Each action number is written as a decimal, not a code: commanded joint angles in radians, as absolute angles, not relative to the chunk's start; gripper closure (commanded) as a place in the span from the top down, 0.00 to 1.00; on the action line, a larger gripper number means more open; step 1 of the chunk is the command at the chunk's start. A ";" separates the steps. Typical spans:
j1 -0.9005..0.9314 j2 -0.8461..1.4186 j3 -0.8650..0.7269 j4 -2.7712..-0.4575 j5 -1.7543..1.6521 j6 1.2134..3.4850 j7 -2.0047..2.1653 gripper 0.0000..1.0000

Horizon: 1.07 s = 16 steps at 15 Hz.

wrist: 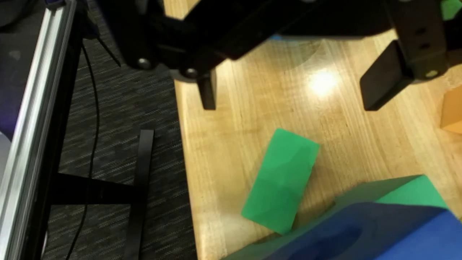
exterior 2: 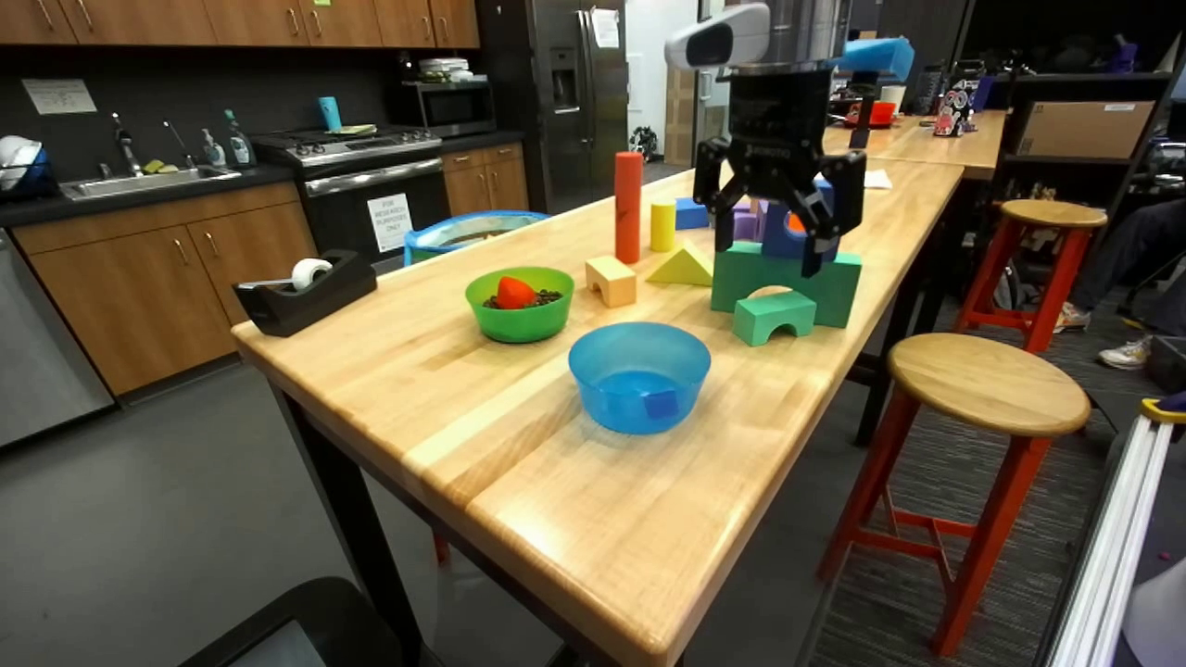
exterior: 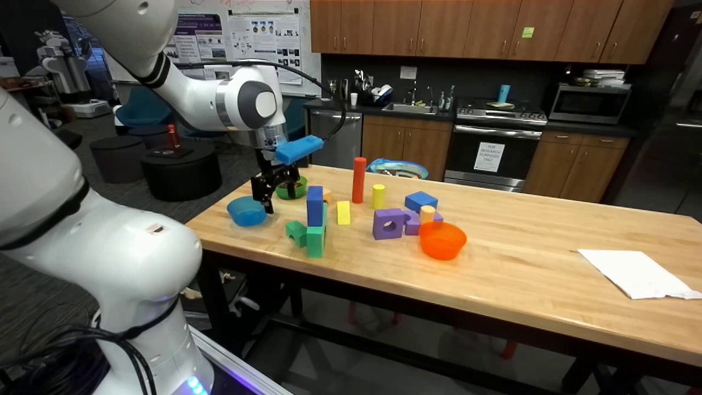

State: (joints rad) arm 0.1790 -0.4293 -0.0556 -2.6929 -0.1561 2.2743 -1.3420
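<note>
Wrist view: my end effector [wrist: 290, 95] is spread wide, empty; sideways drift could topple the blue block [wrist: 422, 234] near me, perched on the long green block [wrist: 415, 195].

White rounded arm [exterior: 151, 252] is bearing black bands [exterior: 159, 74], dark-ringed cap [exterior: 266, 104], looping black cable [exterior: 344, 109], blue oblong wrist attachment [exterior: 299, 149] is protruding, black tool [wrist: 291, 96] is displaying silver screws [wrist: 143, 64], blue base lights [exterior: 196, 385] are glowing

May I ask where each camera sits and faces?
Exterior view: beside the white robot arm, facing across the wooden table; arm, black claw show.
Exterior view: beyond the table's end, facing lengthwise past a blue plastic bowl; claw shows.
Wrist view: above a green arch block, facing down; claw shows.
Both exterior views share the bowl.
</note>
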 commanded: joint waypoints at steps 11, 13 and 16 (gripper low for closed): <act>0.127 -0.358 -0.003 -2.735 -0.251 2.393 -1.229 1.00; 0.120 -0.348 0.000 -2.737 -0.271 2.407 -1.205 1.00; 0.109 -0.327 -0.001 -2.736 -0.290 2.422 -1.181 1.00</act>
